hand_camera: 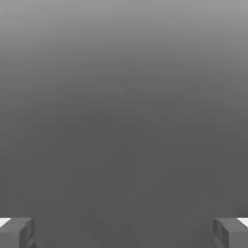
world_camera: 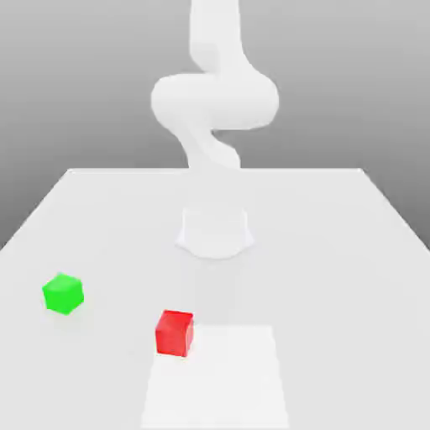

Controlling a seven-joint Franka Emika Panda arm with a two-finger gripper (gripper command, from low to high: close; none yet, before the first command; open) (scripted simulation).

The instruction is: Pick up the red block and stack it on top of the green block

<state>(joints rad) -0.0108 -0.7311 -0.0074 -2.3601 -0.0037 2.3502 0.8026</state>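
The red block (world_camera: pixel 175 332) rests on the white table (world_camera: pixel 336 252) near the front, a little to the exterior view's left of centre. Further to the exterior view's left and slightly farther back sits the green block (world_camera: pixel 63 293), turned at an angle. The two cubes are apart, with bare table between them. In the hand view my gripper (hand_camera: pixel 124 232) is open, its two grey fingertips (hand_camera: pixel 17 232) spread wide with nothing between them. That view faces plain grey background.
The white arm's base (world_camera: pixel 215 232) stands at the table's middle, and its links (world_camera: pixel 215 101) rise and bend above it. A paler rectangular patch (world_camera: pixel 217 378) lies at the front, right beside the red block.
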